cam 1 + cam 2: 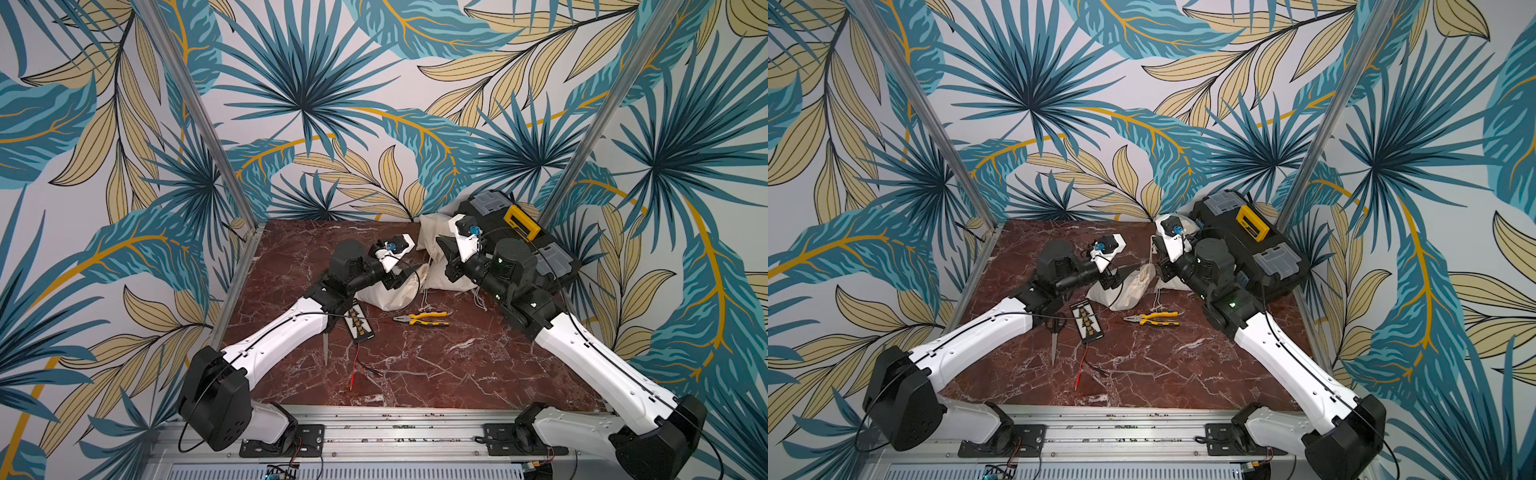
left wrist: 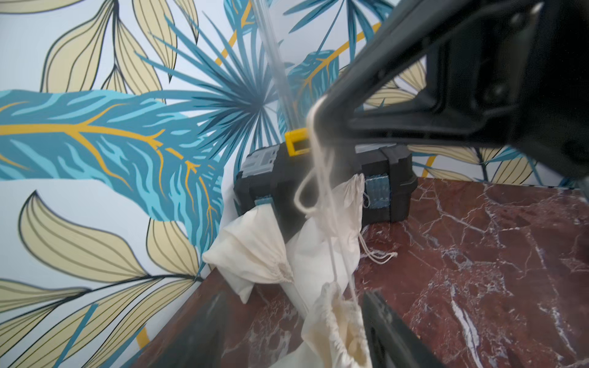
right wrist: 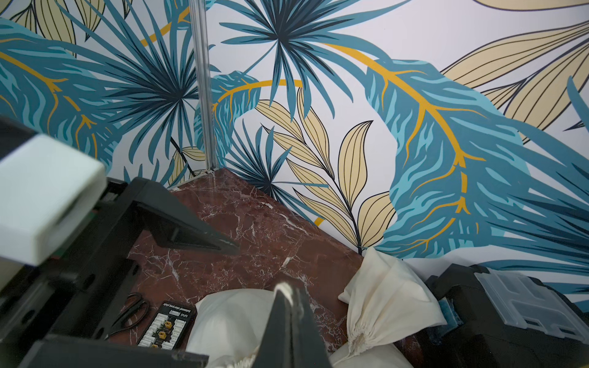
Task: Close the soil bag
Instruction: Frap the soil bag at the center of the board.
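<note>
**Soil bag (image 1: pixel 386 297) lying flat, mouth toward upper right**

It sits mid-frame in both top views, long axis running lower left to upper right. My right gripper (image 2: pixel 320 110) is pinched tight on the drawstring (image 2: pixel 314 153). My left gripper (image 2: pixel 296 296) has its jaws wide either side of the mouth, gripping nothing. The table (image 1: pixel 436 365) is red marble, against leaf wallpaper (image 1: pixel 311 104). Spare bags (image 1: pixel 430 228) and a toolbox (image 1: pixel 519 232) crowd the upper right. Pliers (image 1: pixel 422 319), scissors (image 1: pixel 1054 332) and a circuit board (image 1: pixel 360 326) lie lower down.
</note>
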{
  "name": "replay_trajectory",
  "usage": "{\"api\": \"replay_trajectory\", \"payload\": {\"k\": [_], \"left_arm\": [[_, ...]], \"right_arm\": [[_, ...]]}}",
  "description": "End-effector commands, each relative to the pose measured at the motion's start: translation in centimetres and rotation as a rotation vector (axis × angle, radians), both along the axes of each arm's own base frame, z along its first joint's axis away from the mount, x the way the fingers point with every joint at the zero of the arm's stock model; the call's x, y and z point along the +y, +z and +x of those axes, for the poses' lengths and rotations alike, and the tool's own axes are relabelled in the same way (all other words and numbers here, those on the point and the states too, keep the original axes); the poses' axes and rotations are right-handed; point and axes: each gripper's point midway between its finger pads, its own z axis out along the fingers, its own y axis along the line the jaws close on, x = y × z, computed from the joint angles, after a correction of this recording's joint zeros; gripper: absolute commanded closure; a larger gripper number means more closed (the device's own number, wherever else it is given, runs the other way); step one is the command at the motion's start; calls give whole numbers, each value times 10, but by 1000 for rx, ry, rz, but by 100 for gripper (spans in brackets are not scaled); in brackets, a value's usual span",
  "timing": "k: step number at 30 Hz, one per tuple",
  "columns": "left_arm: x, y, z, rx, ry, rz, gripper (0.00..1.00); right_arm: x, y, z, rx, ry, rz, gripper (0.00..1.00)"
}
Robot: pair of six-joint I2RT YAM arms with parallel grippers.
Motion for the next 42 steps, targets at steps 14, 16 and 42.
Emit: {"api": "replay_trajectory", "payload": {"k": [14, 16, 42], "left_arm": [[-61, -41, 9, 121, -124, 49, 71], [-63, -40, 9, 119, -127, 47, 78], [101, -207, 59, 343, 883, 630, 84]], "right_arm": [[-40, 8, -22, -24, -93, -9, 100], [-40, 6, -22, -18, -91, -16, 100], [-194, 60, -68, -176, -649, 186, 100]]}}
